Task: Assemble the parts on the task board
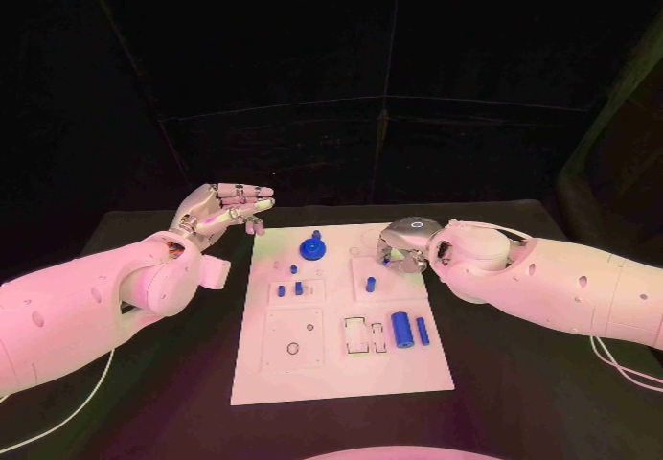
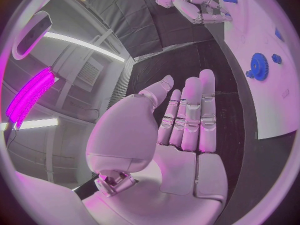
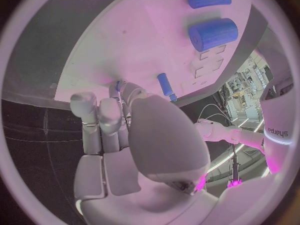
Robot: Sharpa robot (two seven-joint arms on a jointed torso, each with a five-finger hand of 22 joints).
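The white task board lies mid-table. On it are a blue gear, three short blue pins, a blue peg, a thick blue cylinder and a thin one. My left hand is raised beyond the board's far left corner, flat, fingers straight, holding nothing. My right hand curls over the board's far right part, and a small blue part shows pinched at its fingertips.
Black table surrounds the board on all sides. Near the board's front are a square recessed plate and a slotted cutout. A white cable trails under my left arm.
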